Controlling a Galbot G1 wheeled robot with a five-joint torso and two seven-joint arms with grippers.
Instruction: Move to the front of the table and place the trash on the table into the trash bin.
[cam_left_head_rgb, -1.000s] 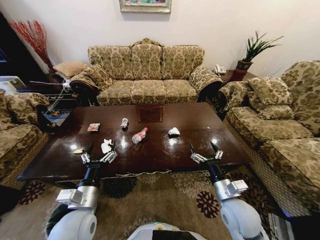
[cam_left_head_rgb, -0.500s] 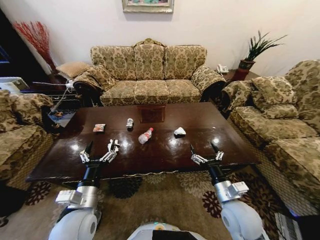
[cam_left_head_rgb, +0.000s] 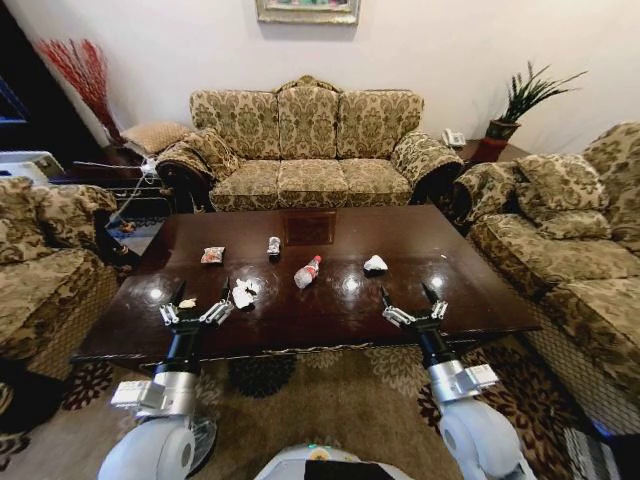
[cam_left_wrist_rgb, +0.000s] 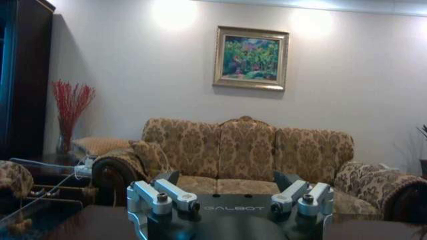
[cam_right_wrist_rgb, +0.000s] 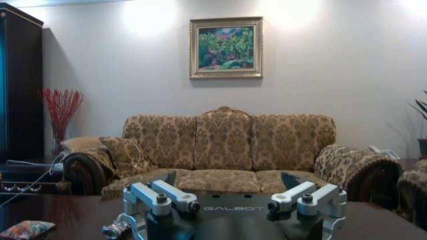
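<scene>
The table is dark brown and glossy, and it stands just ahead of me. The trash lies on it: a clear bottle with a red cap, a small crushed bottle, a snack packet, a white tissue, another crumpled tissue and a yellowish scrap. Over the near left edge my left gripper stands open beside the second tissue. My right gripper is open over the near right part, holding nothing. The snack packet also shows in the right wrist view. The trash bin is partly in view beside my left arm.
A three-seat patterned sofa stands behind the table. Another sofa is on the right and an armchair on the left. A potted plant and a telephone sit at the back right. A floral rug lies underfoot.
The whole head view has shifted, so the table and sofas sit further right in the picture and slightly larger. Both arms hold the same open pose. The trash lies as before.
</scene>
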